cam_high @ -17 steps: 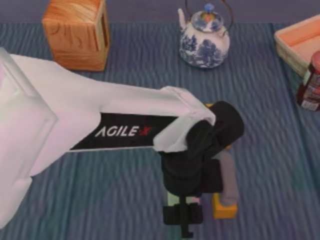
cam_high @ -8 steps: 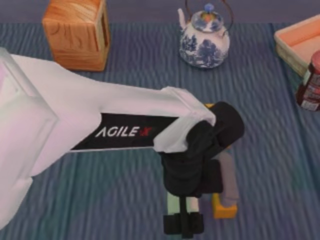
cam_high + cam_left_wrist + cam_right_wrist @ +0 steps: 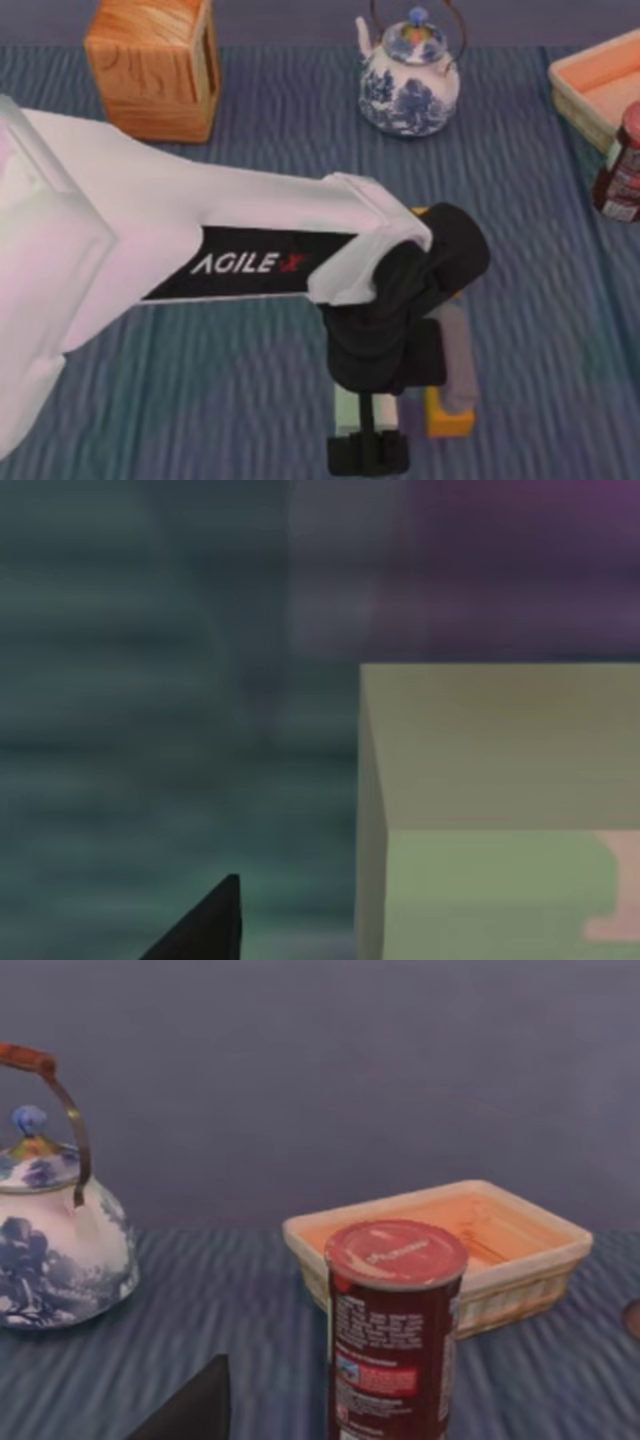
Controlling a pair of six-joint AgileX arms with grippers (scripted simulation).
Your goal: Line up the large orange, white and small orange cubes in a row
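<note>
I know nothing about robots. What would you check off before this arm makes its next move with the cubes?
1. Left gripper above the matte white cube: ok.
2. Firm hold on the white cube: cannot tell.
3. Small yellow-orange cube just right of the white cube: ok.
4. Large yellow-orange cube in line with them: cannot tell, the arm hides most of it.
5. Blue-and-white teapot and wood-grain box out of the way: ok.
6. Right arm clear, off by the red can: ok.

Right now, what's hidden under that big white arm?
Under the left arm, a corner of the small orange cube and a strip of the white cube show. A sliver of orange peeks out behind the wrist; the rest is covered.
</note>
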